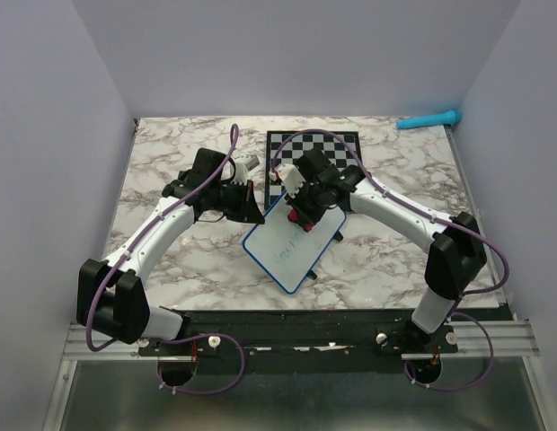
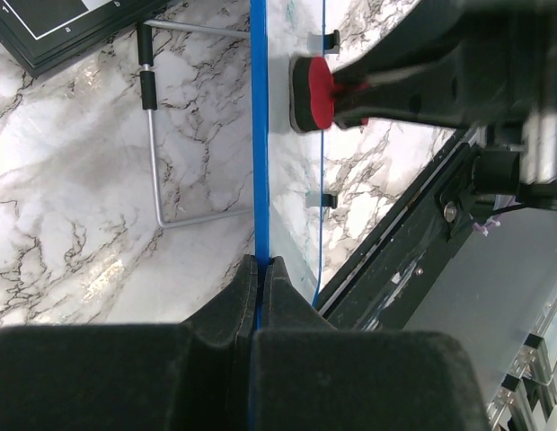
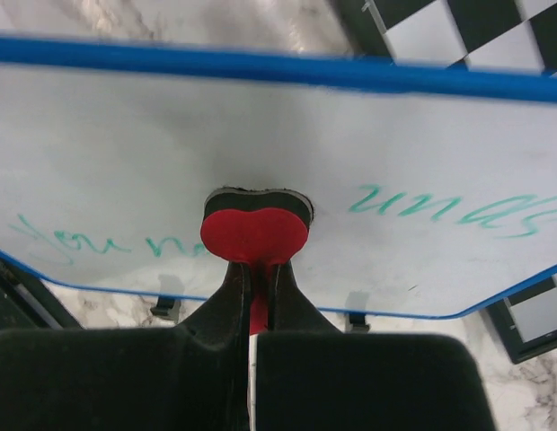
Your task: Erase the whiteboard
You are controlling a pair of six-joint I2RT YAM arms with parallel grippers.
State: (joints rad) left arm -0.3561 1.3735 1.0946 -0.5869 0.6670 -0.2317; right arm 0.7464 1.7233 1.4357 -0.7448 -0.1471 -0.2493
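The whiteboard (image 1: 292, 244) is white with a blue rim and teal handwriting, tilted up off the table. My left gripper (image 1: 252, 214) is shut on its blue rim (image 2: 259, 180) at the upper left edge. My right gripper (image 1: 305, 218) is shut on a red heart-shaped eraser (image 3: 254, 235) with a black felt pad, pressed against the board's face (image 3: 171, 162) between two stretches of teal writing (image 3: 449, 208). The eraser also shows in the left wrist view (image 2: 322, 92).
The black-and-white chessboard (image 1: 332, 148) lies behind the whiteboard. A teal marker (image 1: 429, 119) lies at the back right corner. A wire stand (image 2: 153, 144) juts from the board's back. The black rail (image 1: 305, 328) runs along the near table edge.
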